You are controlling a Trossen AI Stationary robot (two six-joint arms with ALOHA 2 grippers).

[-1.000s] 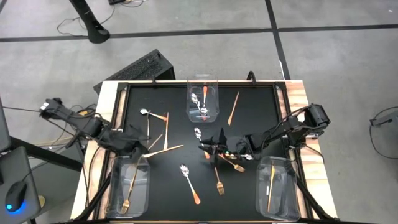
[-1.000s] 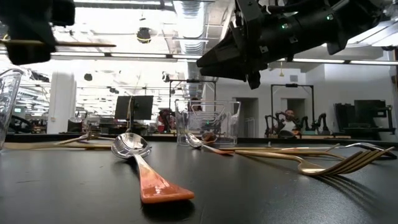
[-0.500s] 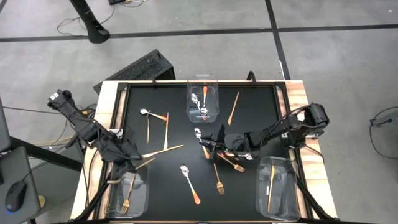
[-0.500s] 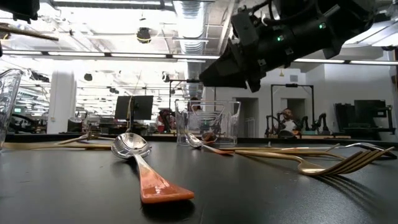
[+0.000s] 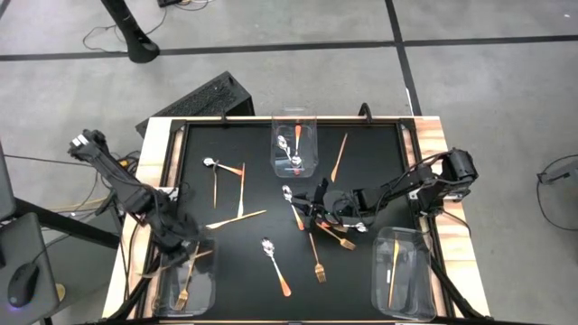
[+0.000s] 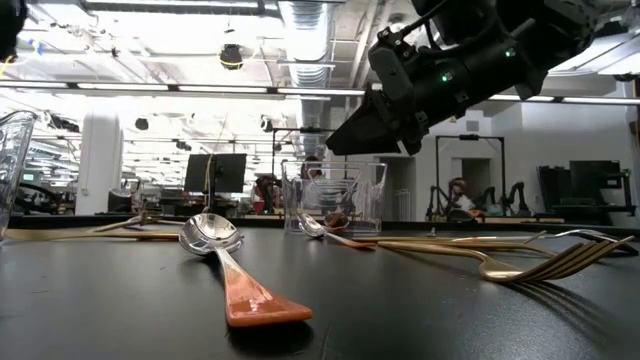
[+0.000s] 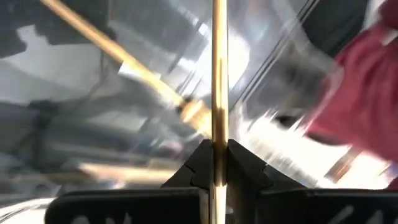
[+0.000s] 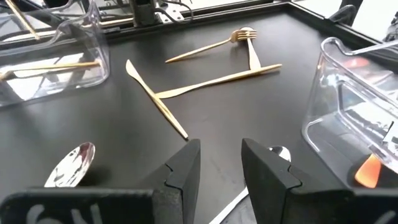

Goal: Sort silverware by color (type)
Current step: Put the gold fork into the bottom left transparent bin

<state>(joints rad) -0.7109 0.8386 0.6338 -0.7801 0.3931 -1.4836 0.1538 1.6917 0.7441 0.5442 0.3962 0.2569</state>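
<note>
Sorted so far: a gold fork (image 5: pixel 186 287) lay in the lower-left bin (image 5: pixel 161 293), a gold knife (image 5: pixel 393 262) in the lower-right bin (image 5: pixel 417 287), spoons in the top-centre bin (image 5: pixel 312 144).
Left gripper (image 5: pixel 177 244): over the lower-left bin, pinched tight on a thin gold utensil (image 7: pixel 218 74).
Right gripper (image 5: pixel 313 206): mid-frame, fingers parted and empty, just above a spoon (image 5: pixel 292 202).
Left to do: roughly ten pieces were loose on the black table (image 5: pixel 361 171), so I'd say under halfway.
</note>
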